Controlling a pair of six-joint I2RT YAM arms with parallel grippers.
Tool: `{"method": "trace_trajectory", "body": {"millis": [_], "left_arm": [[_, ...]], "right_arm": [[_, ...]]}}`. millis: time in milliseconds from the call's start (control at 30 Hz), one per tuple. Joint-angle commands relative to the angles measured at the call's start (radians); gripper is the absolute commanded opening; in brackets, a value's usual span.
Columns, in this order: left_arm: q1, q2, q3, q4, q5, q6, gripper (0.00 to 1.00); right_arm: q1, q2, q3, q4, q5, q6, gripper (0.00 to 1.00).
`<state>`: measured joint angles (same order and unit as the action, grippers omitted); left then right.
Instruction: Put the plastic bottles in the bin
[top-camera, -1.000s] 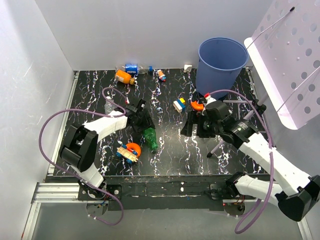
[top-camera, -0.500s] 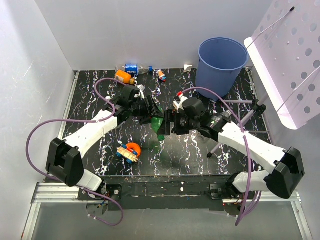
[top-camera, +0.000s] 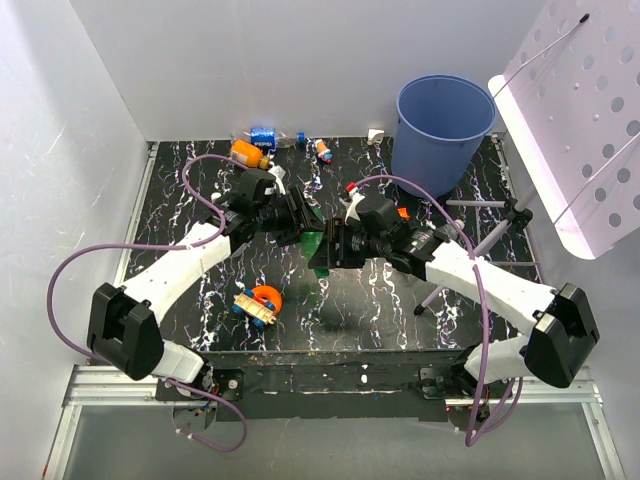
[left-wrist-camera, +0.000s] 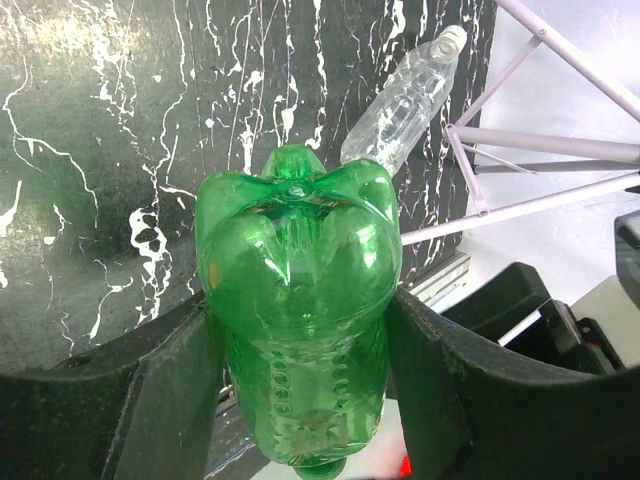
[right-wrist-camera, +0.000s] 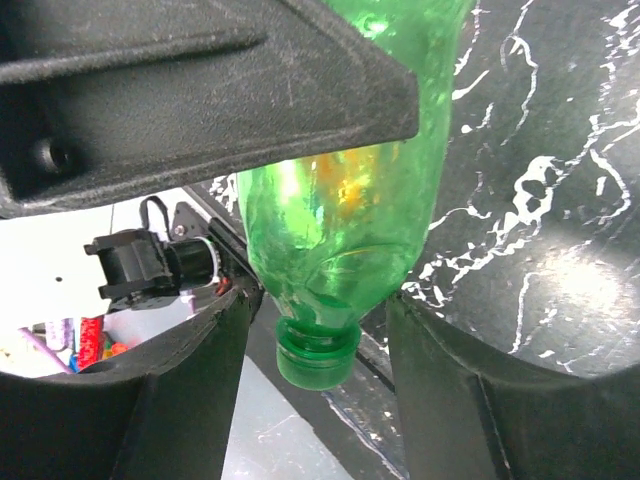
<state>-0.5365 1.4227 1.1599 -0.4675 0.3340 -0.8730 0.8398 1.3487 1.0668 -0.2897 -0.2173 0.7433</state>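
Note:
A translucent green bottle (top-camera: 318, 247) hangs above the middle of the table between both arms. My left gripper (top-camera: 300, 226) is shut on its body; in the left wrist view the bottle (left-wrist-camera: 295, 250) fills the gap of the gripper (left-wrist-camera: 296, 335), base towards the camera. My right gripper (top-camera: 336, 250) has come in from the right, and its fingers are closing around the neck end of the bottle (right-wrist-camera: 340, 200). The blue bin (top-camera: 440, 150) stands at the back right. An orange bottle (top-camera: 247, 152) and a blue-labelled bottle (top-camera: 265, 137) lie at the back wall.
A clear bottle (left-wrist-camera: 405, 100) lies on the table beside grey tripod legs (left-wrist-camera: 540, 140). An orange-and-blue toy (top-camera: 260, 300) sits near the front left, a smaller one (top-camera: 322, 150) at the back. A white perforated panel (top-camera: 585, 120) leans over the right side.
My left arm lifted the green bottle over the middle of the table. My right arm swung left from near the bin and its jaws are closing around the bottle's neck end.

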Motion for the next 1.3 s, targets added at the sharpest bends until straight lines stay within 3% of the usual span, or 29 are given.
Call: {"method": "trace_trajectory", "body": {"millis": [0, 100, 167, 300, 333, 367, 433, 633, 800, 967, 1100, 1267], "left_arm": [[-0.002, -0.057, 0.034, 0.007, -0.038, 0.011, 0.50], [-0.002, -0.051, 0.043, 0.007, -0.035, 0.012, 0.50], [-0.003, -0.051, 0.044, 0.007, -0.033, 0.014, 0.50], [-0.002, -0.057, 0.050, 0.006, -0.038, 0.022, 0.52], [-0.002, -0.056, 0.055, 0.000, -0.042, 0.028, 0.58], [-0.002, -0.054, 0.060, -0.003, -0.044, 0.035, 0.71], [0.000, -0.048, 0.081, -0.028, -0.046, 0.058, 0.98], [0.001, -0.068, 0.236, -0.192, -0.176, 0.201, 0.98], [0.018, -0.087, 0.394, -0.312, -0.295, 0.305, 0.98], [0.084, -0.090, 0.420, -0.339, -0.268, 0.327, 0.98], [0.138, -0.087, 0.390, -0.326, -0.227, 0.321, 0.98], [0.188, -0.074, 0.360, -0.315, -0.171, 0.321, 0.98]], "right_arm": [[0.027, 0.020, 0.033, 0.070, -0.044, 0.027, 0.66], [0.031, 0.039, 0.044, 0.067, -0.036, 0.025, 0.67], [0.031, 0.052, 0.053, 0.069, -0.033, 0.022, 0.58], [0.031, 0.061, 0.065, 0.061, 0.015, 0.024, 0.25], [0.031, 0.064, 0.074, 0.049, 0.030, 0.019, 0.12], [0.031, 0.069, 0.088, 0.032, 0.044, 0.013, 0.02], [0.031, 0.087, 0.151, -0.049, 0.099, -0.028, 0.01], [-0.014, 0.203, 0.456, -0.359, 0.332, -0.217, 0.01], [-0.186, 0.283, 0.703, -0.434, 0.319, -0.314, 0.01], [-0.349, 0.444, 1.020, -0.538, 0.303, -0.354, 0.01], [-0.433, 0.555, 1.231, -0.591, 0.378, -0.346, 0.01], [-0.498, 0.616, 1.296, -0.516, 0.406, -0.314, 0.01]]}}
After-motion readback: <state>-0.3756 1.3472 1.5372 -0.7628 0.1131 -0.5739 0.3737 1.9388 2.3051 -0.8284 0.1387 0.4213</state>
